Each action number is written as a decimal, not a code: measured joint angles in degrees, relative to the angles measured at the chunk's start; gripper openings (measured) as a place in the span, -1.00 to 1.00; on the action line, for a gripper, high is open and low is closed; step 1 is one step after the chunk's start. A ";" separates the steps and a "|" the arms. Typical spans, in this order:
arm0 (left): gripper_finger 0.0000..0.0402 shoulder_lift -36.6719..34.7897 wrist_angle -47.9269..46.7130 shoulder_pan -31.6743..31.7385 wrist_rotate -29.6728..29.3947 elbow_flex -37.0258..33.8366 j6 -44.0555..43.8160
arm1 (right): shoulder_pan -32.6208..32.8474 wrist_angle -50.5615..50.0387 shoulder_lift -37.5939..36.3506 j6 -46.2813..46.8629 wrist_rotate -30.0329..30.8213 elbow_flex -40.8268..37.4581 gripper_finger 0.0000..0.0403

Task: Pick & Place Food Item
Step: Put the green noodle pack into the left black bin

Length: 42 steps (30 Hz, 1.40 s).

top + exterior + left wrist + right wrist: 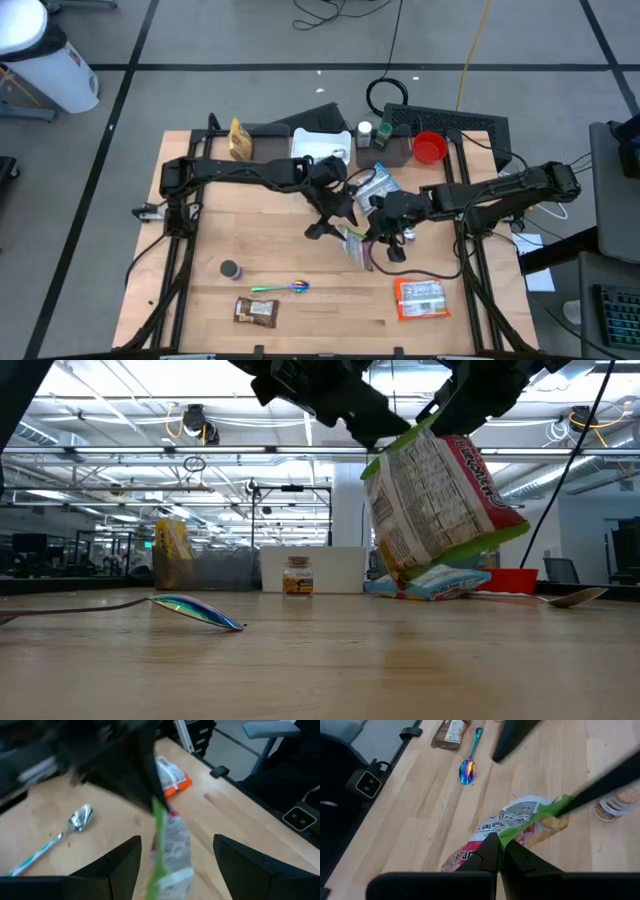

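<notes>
Bright overhead ceiling lights, soft shadows on table (300,320); left wrist view motion-blurred.

Snack bag (435,510) — green-edged, red, white

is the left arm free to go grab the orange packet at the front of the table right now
Probably yes. The left gripper stands open beside the snack bag, which the right gripper is shut on and holds off the table. The orange packet lies flat on bare wood, nothing on it.
</notes>
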 joint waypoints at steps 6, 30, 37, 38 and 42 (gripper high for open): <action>0.28 -0.02 0.08 -0.43 -0.28 0.27 -1.08 | 0.02 0.72 0.00 -0.88 -1.58 0.00 -1.00; 0.22 3.19 -2.50 -0.19 -0.75 0.18 -4.13 | 0.02 5.45 0.02 -4.80 -3.14 0.00 -1.00; -0.08 2.89 0.46 -0.19 -0.63 0.21 -4.52 | 0.02 4.77 0.02 -4.63 -3.09 0.00 -1.00; -0.12 2.86 0.54 -0.19 -0.64 0.20 -4.54 | 0.02 4.81 0.02 -4.63 -3.08 0.00 -1.00; -0.26 2.84 0.72 -0.21 -0.65 0.21 -4.70 | 0.02 4.40 0.02 -4.61 -3.06 0.00 -1.00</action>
